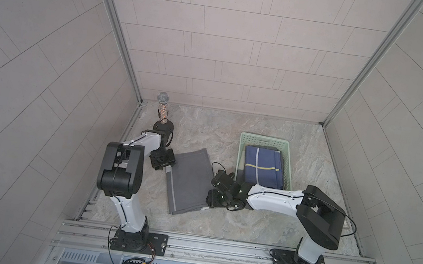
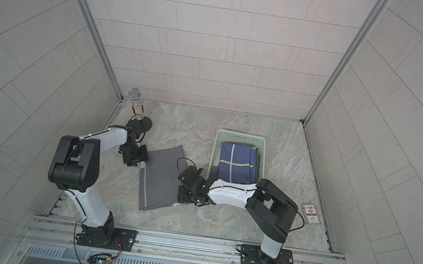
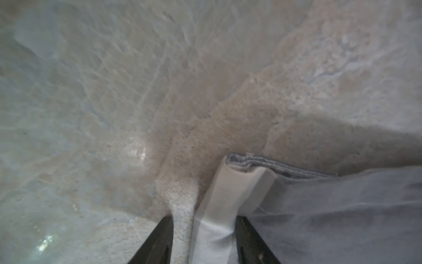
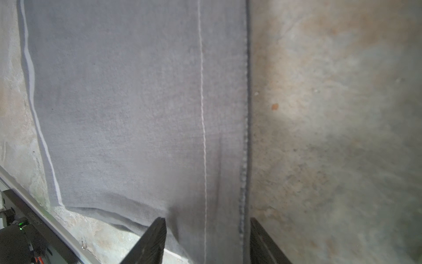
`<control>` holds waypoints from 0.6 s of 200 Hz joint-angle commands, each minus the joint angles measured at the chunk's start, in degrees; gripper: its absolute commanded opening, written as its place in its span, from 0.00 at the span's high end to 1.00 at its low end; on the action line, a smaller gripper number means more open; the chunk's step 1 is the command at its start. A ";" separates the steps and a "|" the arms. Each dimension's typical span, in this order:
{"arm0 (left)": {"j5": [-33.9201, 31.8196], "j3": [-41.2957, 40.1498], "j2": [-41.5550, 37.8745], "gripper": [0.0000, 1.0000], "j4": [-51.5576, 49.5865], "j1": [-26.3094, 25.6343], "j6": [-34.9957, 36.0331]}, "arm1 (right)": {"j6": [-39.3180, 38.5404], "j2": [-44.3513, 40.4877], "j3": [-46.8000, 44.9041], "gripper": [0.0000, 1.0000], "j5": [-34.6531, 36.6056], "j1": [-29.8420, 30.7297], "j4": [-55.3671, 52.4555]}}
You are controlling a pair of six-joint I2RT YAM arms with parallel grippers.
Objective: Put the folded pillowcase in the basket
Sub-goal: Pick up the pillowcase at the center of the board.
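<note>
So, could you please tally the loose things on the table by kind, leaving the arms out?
mint-green basket: 1
folded cloths: 2 clearly seen (grey pillowcase on the table, blue cloth in the basket, perhaps more beneath it)
microphone: 1
small printed packet: 1
Total: 5

Soft even light; wrist cams dim, blurry.

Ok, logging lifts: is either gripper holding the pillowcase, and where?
Nothing gripped yet. The left gripper stands open around the white-banded corner of the pillowcase, the right gripper open over its stitched edge.
</note>
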 commanded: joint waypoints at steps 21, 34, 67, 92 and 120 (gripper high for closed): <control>1.14 -0.89 0.60 0.67 -1.79 0.09 0.39 | 0.35 4.85 2.19 0.74 -0.33 0.90 -2.12; 1.85 -1.33 0.06 0.76 -1.24 -0.16 0.10 | 0.73 4.88 1.73 0.85 -0.10 1.08 -1.41; 1.77 -2.16 -2.23 0.98 -0.67 -1.31 -0.31 | 0.20 3.17 0.97 1.00 1.30 1.09 -1.30; 0.93 -2.41 -4.04 1.00 -0.59 -2.43 -0.76 | -0.52 1.98 1.43 1.00 1.59 1.16 -1.60; 0.32 -2.86 -9.00 1.00 -0.94 -4.15 -1.79 | -1.94 -1.45 1.97 1.00 3.97 1.68 -3.42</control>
